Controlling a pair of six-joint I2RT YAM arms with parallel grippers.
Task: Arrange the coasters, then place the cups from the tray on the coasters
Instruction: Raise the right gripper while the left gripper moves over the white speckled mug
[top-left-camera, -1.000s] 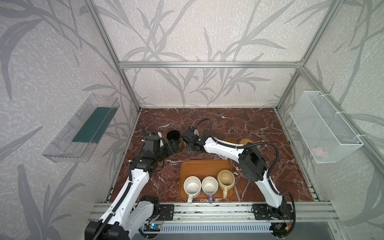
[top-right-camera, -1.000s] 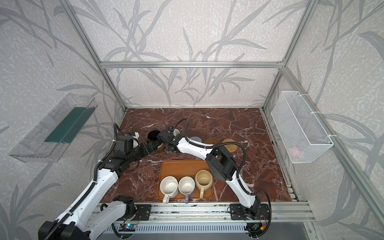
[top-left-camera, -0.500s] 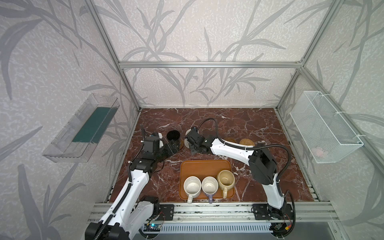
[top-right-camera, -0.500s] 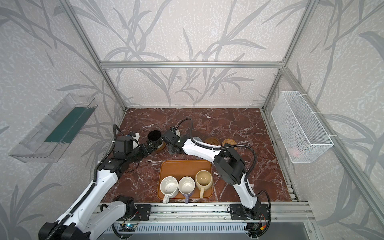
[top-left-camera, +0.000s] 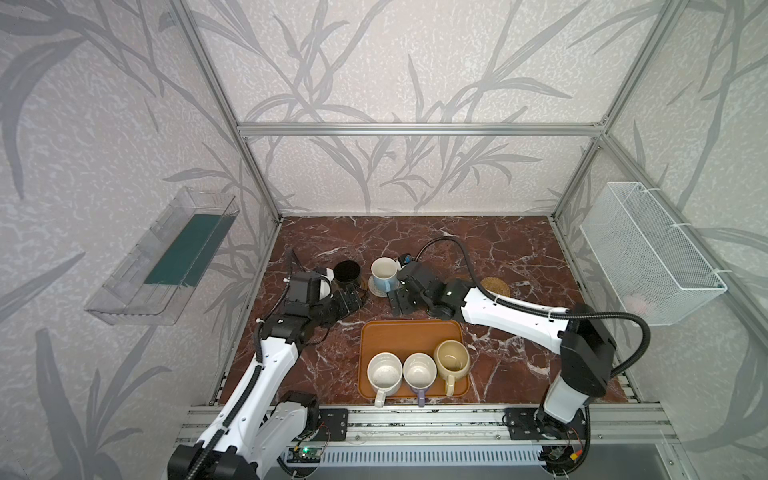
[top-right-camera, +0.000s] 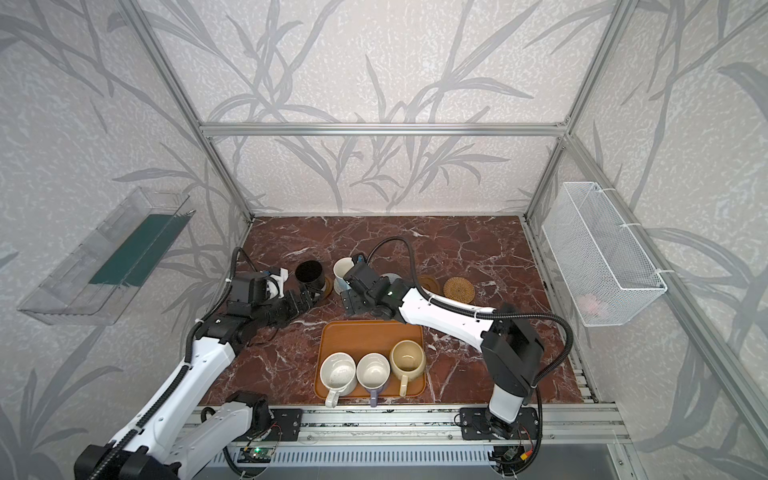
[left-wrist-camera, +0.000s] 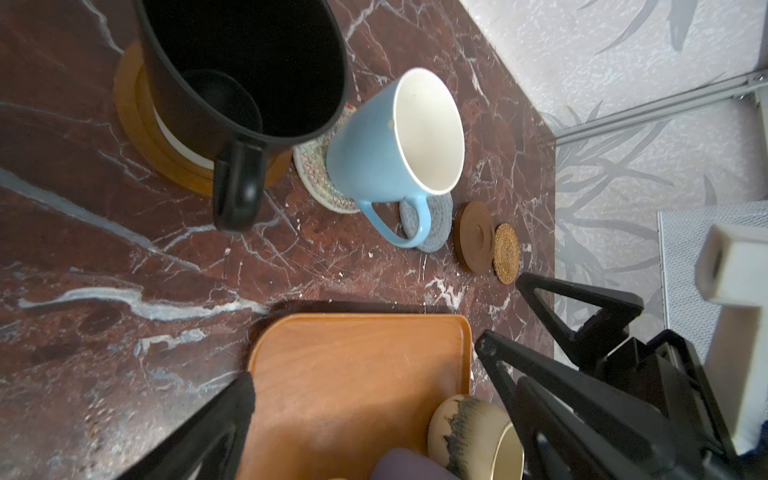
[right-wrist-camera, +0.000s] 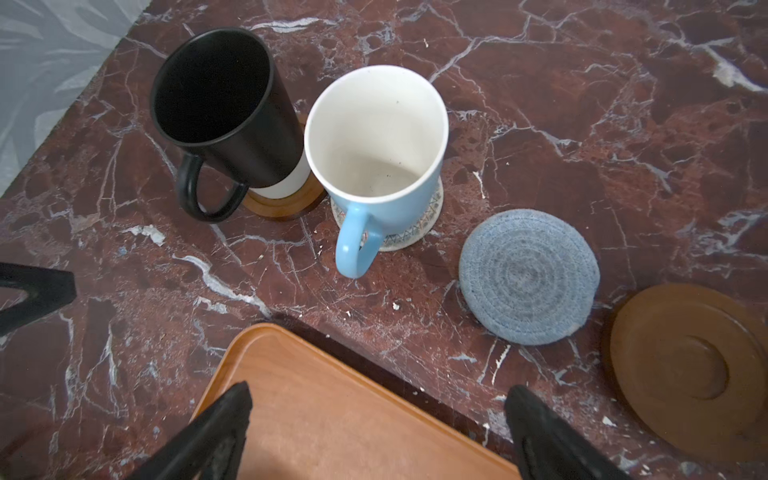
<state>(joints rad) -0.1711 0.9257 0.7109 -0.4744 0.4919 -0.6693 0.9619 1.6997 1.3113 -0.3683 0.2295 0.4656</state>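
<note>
Gaping empty, the right gripper (right-wrist-camera: 376, 399) hovers at the tray's (top-left-camera: 405, 336) far edge; the beige-yellow mug (top-left-camera: 452, 359) stands at the tray's near right corner, handle toward the robot, closer to this arm than to the open, empty left gripper (left-wrist-camera: 365, 365).

I can read no text, brand, label or number anywhere in these views. The coloured zigzag stitching round the edge of the cream woven coaster (right-wrist-camera: 411, 237), under the light blue mug (right-wrist-camera: 376, 166), is a pattern and not lettering. Any print on the small circuit board (top-left-camera: 306, 452) at the near rail is too small for me to make out.
</note>
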